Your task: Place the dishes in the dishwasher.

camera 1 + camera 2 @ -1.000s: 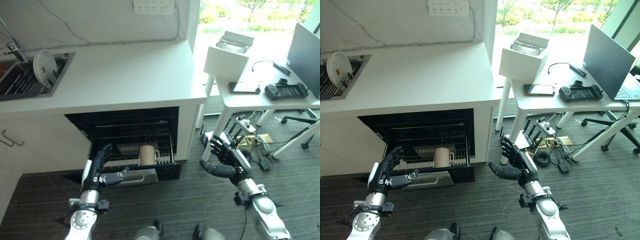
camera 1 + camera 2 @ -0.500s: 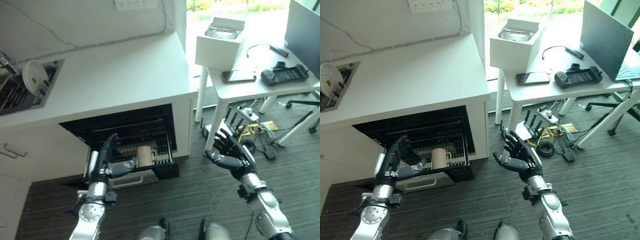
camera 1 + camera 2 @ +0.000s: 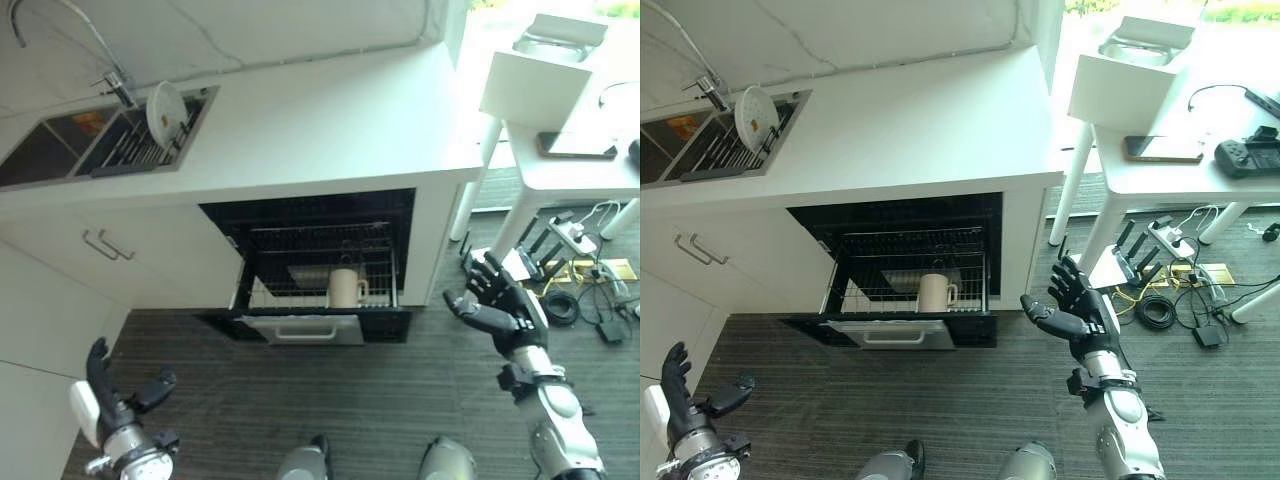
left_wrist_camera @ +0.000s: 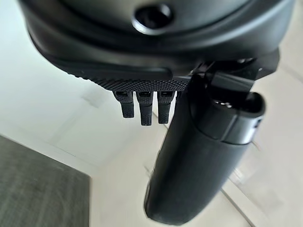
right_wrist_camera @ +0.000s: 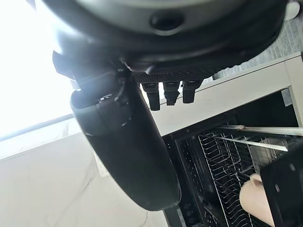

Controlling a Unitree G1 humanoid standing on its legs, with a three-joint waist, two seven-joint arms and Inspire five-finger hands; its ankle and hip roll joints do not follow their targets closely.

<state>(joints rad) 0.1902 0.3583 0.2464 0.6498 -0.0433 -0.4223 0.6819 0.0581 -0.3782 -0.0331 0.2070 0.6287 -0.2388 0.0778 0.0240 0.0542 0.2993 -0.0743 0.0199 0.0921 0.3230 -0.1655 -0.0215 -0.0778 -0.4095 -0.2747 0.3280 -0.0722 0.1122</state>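
On counter: sink (image 3: 60, 150) holds plate (image 3: 164, 108); phone (image 3: 1164, 148) on desk.

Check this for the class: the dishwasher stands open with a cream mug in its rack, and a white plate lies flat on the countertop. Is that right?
Not quite. The white plate is not flat on the countertop; it stands on edge in the sink's rack, as the left eye view shows. The dishwasher does stand open with the cream mug in its rack.

A phone (image 3: 1163, 148) and white box (image 3: 1125, 80) rest on the desk (image 3: 1200, 180).
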